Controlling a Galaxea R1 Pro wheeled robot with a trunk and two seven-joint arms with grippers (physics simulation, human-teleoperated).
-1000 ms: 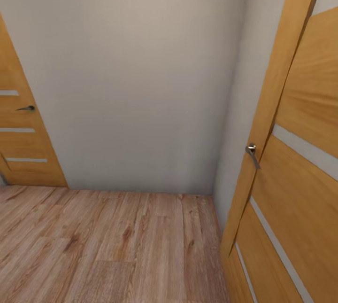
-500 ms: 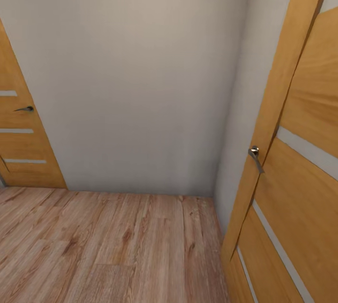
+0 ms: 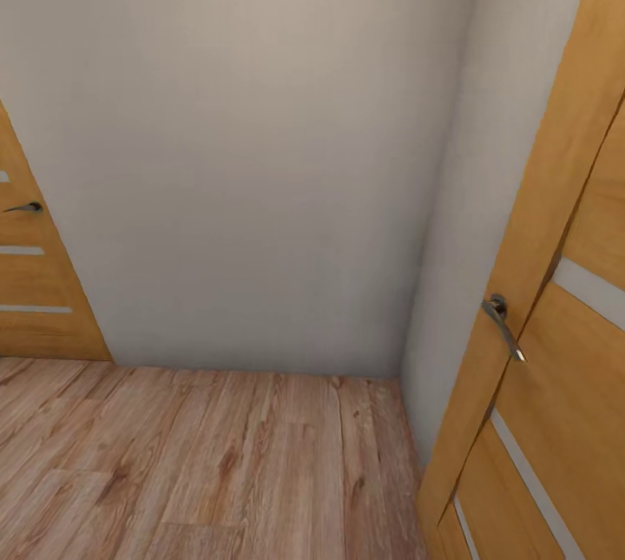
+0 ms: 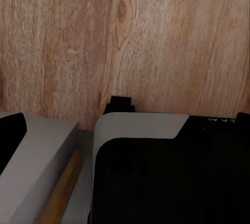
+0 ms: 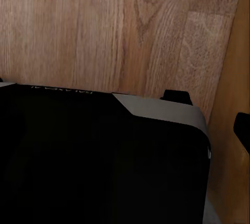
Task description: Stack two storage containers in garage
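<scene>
The two storage containers and the garage are out of view. In the head view I face a plain pale wall [image 3: 260,152] at the corner of a hallway with a light wood plank floor [image 3: 200,464]. Both wrist views look down at that plank floor [image 4: 130,36] [image 5: 104,26], past my own black and grey body [image 4: 166,172] [image 5: 104,161].
An orange wooden door [image 3: 555,386] with a metal lever handle [image 3: 502,321] stands shut close at the right. Another door of the same kind [image 3: 35,282], with its handle [image 3: 24,207], is at the left edge. Floor room lies between them, ending at the wall.
The whole head view has shifted: both doors have slid outward toward the picture's edges and the wall looks nearer, so the camera has moved forward.
</scene>
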